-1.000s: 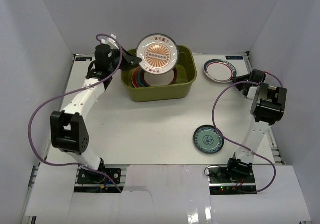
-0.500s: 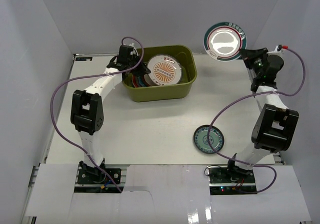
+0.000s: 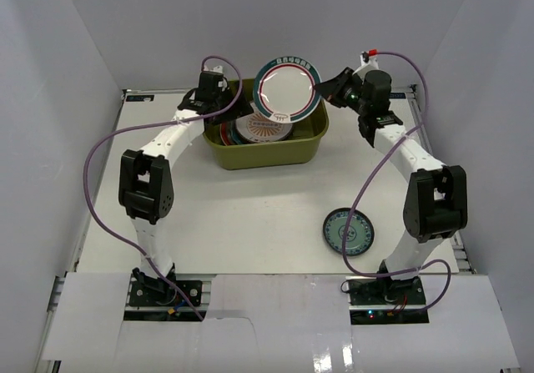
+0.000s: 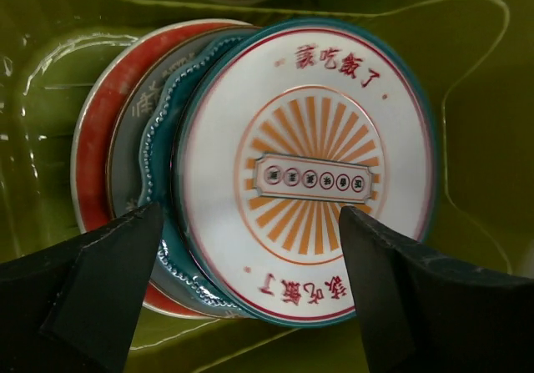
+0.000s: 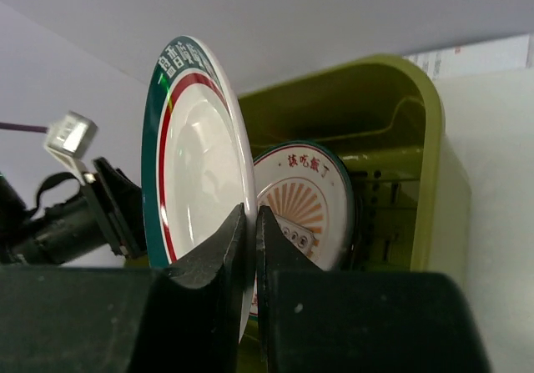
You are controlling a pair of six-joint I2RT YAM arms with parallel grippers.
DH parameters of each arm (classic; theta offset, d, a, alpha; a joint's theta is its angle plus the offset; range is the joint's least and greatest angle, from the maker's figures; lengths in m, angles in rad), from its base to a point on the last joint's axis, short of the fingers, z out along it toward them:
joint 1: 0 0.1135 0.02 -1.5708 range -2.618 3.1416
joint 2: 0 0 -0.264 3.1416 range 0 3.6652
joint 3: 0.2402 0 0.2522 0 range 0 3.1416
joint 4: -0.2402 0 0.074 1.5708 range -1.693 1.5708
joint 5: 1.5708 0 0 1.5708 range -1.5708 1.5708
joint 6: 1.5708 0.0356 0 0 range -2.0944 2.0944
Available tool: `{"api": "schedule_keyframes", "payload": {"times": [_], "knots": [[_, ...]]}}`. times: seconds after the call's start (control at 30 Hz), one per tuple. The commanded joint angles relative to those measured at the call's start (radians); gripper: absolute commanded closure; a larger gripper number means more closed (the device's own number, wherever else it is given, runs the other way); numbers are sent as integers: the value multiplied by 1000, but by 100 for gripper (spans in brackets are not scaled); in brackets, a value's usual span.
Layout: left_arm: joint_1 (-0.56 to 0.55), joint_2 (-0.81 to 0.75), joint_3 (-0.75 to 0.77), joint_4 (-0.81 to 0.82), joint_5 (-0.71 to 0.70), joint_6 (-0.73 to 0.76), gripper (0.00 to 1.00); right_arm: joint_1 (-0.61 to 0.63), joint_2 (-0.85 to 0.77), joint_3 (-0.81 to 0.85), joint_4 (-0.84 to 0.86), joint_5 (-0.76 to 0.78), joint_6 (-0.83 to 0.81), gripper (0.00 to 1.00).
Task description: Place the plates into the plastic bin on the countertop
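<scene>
**Right arm holds ringed plate over bin; left arm open above the stack**

1. Right gripper: jaws narrow, pinched on the rim of the white round plate with red and teal rings. In the right wrist view the plate stands nearly on edge. In the top view its face is turned toward the camera.

2. Governing relation: in the top view the held plate lies at 9 o'clock from the right gripper. It hangs over the far right part of the olive-green rectangular plastic bin. The bin's long axis runs 9 to 3 o'clock. In my judgement the plate must tip flat and go down onto the stack.

3. Left gripper: jaws wide, holding nothing, poised over the stack at the bin's left end. It is the nearer arm to the stack and may obstruct the drop.

4. Stack contents: the round white plate with orange sunburst is uppermost. Beneath it show a teal scalloped rim, a grey rim and a red rim.

5. Outstanding: the small round teal plate lies on the flat white countertop, at 5 o'clock from the bin and nearer the right arm's base.

6. Not verifiable:
   - The held plate masks the bin's far rim in the top view.
   - Its height above the stack cannot be told.
   - The number of plates in the stack cannot be told.
   - The right fingers hide the grip point.
</scene>
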Motion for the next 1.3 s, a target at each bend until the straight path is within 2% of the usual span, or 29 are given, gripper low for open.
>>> {"api": "schedule_keyframes", "payload": {"times": [0.0,0.1,0.27,0.37,0.43,0.6,0.67,0.7,0.73,0.83,0.93,1.03,1.1,1.17,1.2,1.27], "knots": [[-6,-72,51,-2,-26,36,2,12,1,51,0,75,-34,92],[-6,-154,29,22,-67,39,2,41,27,60,-35,106,-50,92],[-6,-395,-198,210,-126,29,2,94,114,144,-141,120,-119,92],[-24,-500,-308,217,-85,-5,2,130,149,163,-174,135,-139,92],[-68,-558,-409,216,-10,-10,2,150,169,172,-193,142,-148,92],[-267,-676,-635,208,-15,-39,2,177,215,202,-238,154,-168,89],[-324,-719,-727,209,-40,-69,2,182,228,221,-265,161,-180,77],[-384,-725,-750,209,-52,-85,2,183,226,224,-270,163,-182,68],[-410,-727,-768,209,-74,-117,2,185,220,227,-273,165,-185,51],[-524,-689,-798,229,-133,-152,2,185,194,230,-279,180,-198,28],[-618,-584,-747,245,-158,-168,3,185,134,232,-298,206,-238,16],[-696,-469,-681,274,-167,-189,4,183,20,192,-306,237,-292,8],[-737,-381,-651,289,-173,-198,6,177,-39,154,-306,241,-315,7],[-760,-327,-614,321,-161,-206,8,167,-137,74,-302,235,-338,12],[-765,-275,-600,329,-141,-209,11,162,-171,43,-301,235,-343,16],[-779,-227,-563,347,-115,-212,12,148,-286,-55,-298,237,-346,34]]}}
